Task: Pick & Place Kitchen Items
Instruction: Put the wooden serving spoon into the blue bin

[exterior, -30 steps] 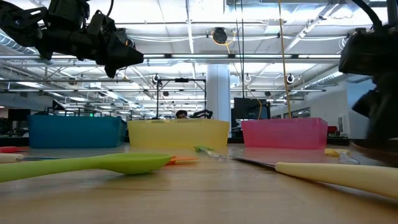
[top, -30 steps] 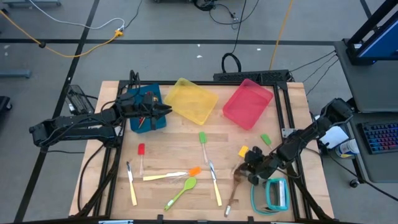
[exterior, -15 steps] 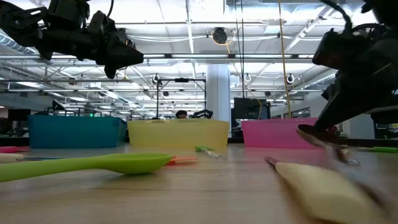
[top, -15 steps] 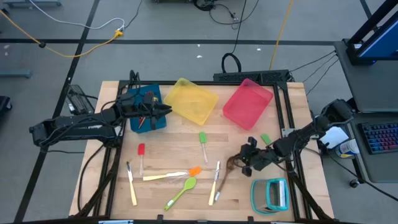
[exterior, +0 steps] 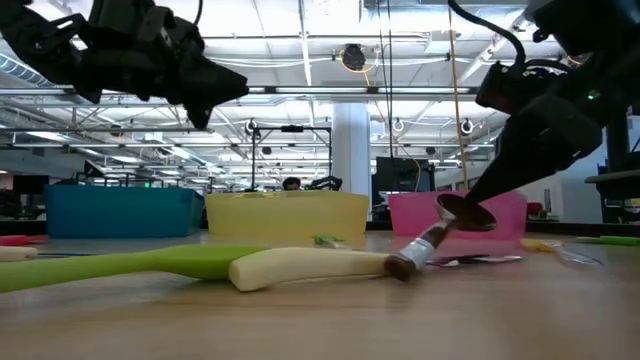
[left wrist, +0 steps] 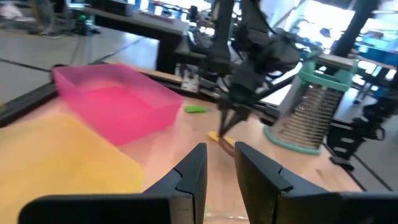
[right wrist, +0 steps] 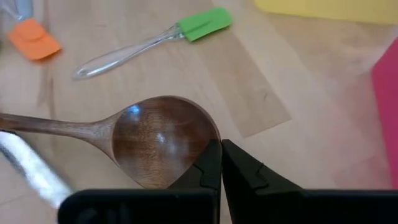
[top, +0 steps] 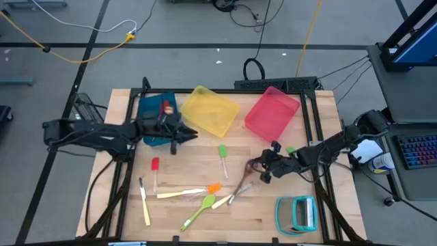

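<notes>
The wooden spoon (right wrist: 155,140) hangs tilted, bowl up, handle tip on the table (top: 273,212) near 6 o'clock of centre; the right gripper (top: 263,167) has its jaws pinched on the bowl's rim, likely for carrying. The left gripper (top: 186,134), jaws slightly apart, hovers by the blue bin (top: 151,117) at 10 o'clock.

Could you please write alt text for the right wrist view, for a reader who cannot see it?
The right gripper is shut on the rim of a dark wooden spoon, its bowl facing the camera above a pale wooden table. Beyond lie a small green spatula and a small orange spatula.
</notes>
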`<action>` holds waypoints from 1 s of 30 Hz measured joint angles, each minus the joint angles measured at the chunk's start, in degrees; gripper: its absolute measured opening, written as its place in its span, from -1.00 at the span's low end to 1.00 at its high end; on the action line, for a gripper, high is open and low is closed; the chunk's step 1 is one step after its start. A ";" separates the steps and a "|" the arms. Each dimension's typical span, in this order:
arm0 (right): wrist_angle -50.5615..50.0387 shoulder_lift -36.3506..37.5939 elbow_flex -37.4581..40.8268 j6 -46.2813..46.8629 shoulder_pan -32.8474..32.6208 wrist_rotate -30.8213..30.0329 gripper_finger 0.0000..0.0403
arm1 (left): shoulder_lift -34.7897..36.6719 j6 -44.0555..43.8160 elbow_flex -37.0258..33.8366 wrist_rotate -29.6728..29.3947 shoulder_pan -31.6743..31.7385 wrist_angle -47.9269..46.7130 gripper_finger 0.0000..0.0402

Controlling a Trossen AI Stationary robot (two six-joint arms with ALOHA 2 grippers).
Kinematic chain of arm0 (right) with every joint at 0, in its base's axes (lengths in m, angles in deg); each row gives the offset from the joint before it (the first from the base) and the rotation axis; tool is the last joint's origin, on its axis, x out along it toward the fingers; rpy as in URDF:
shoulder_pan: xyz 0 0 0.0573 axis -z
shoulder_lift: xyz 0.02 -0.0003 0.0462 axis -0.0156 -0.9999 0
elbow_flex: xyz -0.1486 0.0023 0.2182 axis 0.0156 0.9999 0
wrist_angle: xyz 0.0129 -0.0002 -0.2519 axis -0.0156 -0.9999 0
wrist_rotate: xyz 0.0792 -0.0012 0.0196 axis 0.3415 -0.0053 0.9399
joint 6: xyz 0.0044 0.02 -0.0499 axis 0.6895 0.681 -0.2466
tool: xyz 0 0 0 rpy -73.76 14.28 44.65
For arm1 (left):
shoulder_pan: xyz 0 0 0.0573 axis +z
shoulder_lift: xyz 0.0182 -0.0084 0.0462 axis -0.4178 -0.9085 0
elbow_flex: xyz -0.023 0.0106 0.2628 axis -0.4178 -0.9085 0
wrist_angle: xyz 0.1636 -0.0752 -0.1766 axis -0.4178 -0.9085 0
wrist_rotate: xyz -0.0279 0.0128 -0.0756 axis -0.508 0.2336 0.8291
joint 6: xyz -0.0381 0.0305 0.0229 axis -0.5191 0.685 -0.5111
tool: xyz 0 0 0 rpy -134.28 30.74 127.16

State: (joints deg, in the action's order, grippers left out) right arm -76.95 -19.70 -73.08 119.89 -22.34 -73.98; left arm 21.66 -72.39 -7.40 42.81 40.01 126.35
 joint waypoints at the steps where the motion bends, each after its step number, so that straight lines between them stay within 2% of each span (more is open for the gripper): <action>1: 0.25 0.01 0.00 -0.32 0.42 0.02 -1.00 | -2.00 -0.05 0.00 0.00 -0.61 2.00 -0.57; 6: 1.76 0.02 0.00 -2.80 2.21 0.15 -1.00 | -12.60 -3.02 0.86 -0.02 -2.51 11.22 -0.57; 14: 1.93 0.02 0.00 -4.39 5.10 0.18 -1.00 | -27.06 -3.84 10.63 1.72 -5.87 11.52 -0.52; 24: 3.29 0.03 0.00 -8.61 6.53 0.03 -1.00 | -39.82 -5.45 25.37 3.15 -7.66 -2.41 0.01; 30: 9.30 0.04 0.00 -14.28 7.21 -0.03 -1.00 | -44.91 -7.40 32.13 5.39 -9.96 -7.39 0.11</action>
State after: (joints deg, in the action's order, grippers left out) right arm -67.64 -19.66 -73.08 105.60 -15.13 -74.01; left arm -23.26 -79.79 24.73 48.21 30.05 118.95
